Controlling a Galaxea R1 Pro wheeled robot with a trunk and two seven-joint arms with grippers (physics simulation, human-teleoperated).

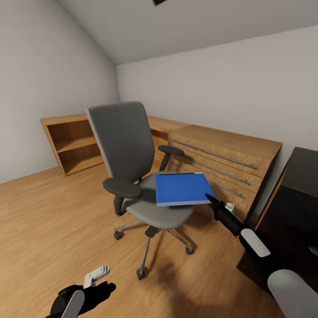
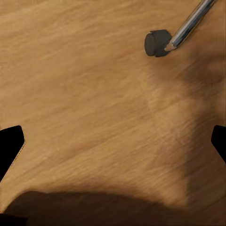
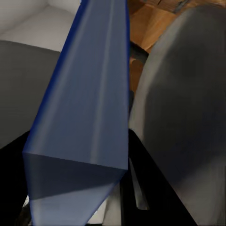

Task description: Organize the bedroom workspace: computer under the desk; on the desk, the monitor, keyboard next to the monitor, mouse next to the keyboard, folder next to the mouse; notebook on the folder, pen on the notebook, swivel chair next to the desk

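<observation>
The grey swivel chair (image 1: pixel 126 150) stands in the middle of the wood floor with its seat (image 1: pixel 161 214) facing me. A bright blue folder (image 1: pixel 181 189) hangs roughly level just above the seat's right side. My right gripper (image 1: pixel 211 201) is shut on the folder's right corner. In the right wrist view the folder (image 3: pixel 89 108) runs away from the fingers, with the seat (image 3: pixel 188 108) beside it. My left gripper (image 1: pixel 99 282) hangs low over the floor, in front of the chair's base and open. Its view holds a chair castor (image 2: pixel 157 43) and bare floor between the spread fingertips (image 2: pixel 10 146).
A low wooden shelf unit (image 1: pixel 73 141) stands along the far left wall. A wooden drawer chest (image 1: pixel 221 163) with long metal handles is behind the chair. A black cabinet (image 1: pixel 296 207) stands close at the right, beside my right arm. Open floor lies left of the chair.
</observation>
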